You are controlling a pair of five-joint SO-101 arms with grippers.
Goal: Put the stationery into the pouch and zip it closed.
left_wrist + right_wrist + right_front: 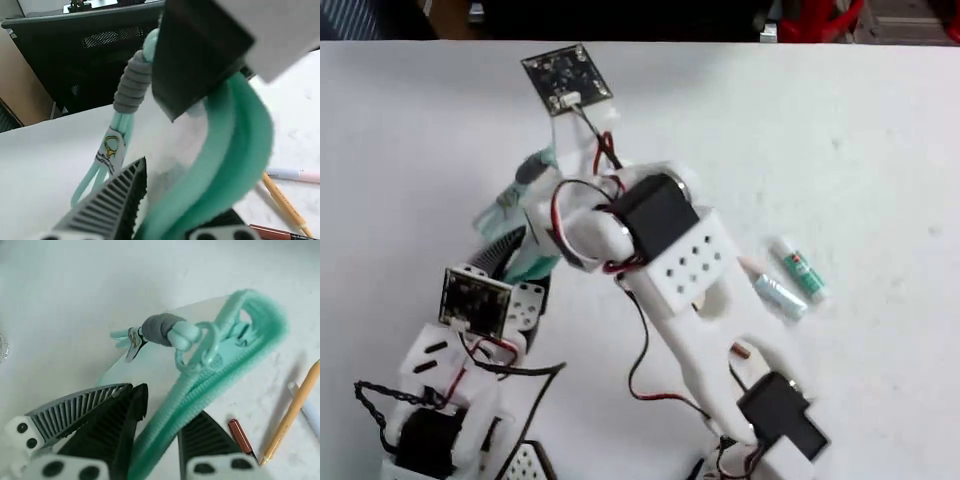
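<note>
The mint-green pouch (510, 215) lies at the table's left-middle, mostly under the two arms. My left gripper (180, 200) is shut on a raised edge of the pouch (235, 150). My right gripper (167, 405) is shut on the zipper edge (220, 375), just below the zipper pull (192, 337) with its grey-wrapped cord (160, 327). The same cord (132, 85) hangs beside the right gripper's black finger. On the table beside the pouch lie a brown pen (241, 437), a yellow pencil (292, 412) and a pale pen (295, 175).
To the right of the arms lie a green-labelled tube (800, 270) and a light-blue stick (778, 295). The right arm (690, 270) crosses the middle of the table. Bare white tabletop (440, 130) spreads to the back left and the far right.
</note>
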